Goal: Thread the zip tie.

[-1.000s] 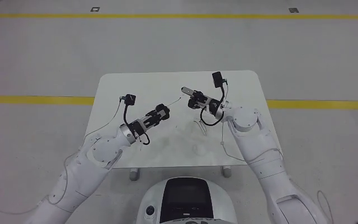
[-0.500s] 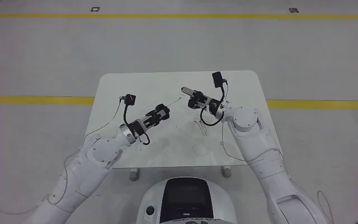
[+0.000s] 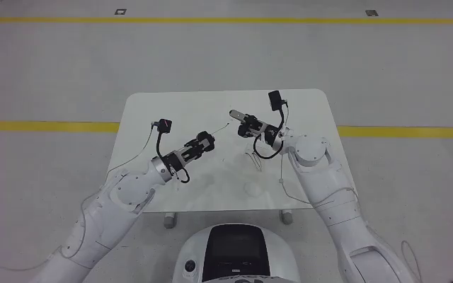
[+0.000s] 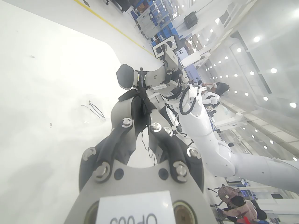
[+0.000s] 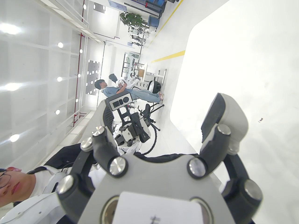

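My left gripper [image 3: 207,139] hovers over the middle of the white table [image 3: 163,106], shut on a thin zip tie [image 3: 220,129] whose free end points toward the right gripper. In the left wrist view the black pads [image 4: 140,108] are pressed together, and the zip tie [image 4: 141,79] sticks out beyond them. My right gripper [image 3: 239,122] faces it a short way off and stands open with nothing between its fingers. Through the right gripper's [image 5: 163,108] spread fingers I see the left gripper [image 5: 132,129] ahead. The tie's tip lies close to the right gripper, and contact cannot be made out.
Several loose zip ties [image 3: 256,157] lie on the table below the right arm, also seen as dark loops [image 4: 95,110] in the left wrist view. A small pale object [image 3: 250,189] rests near the table's front edge.
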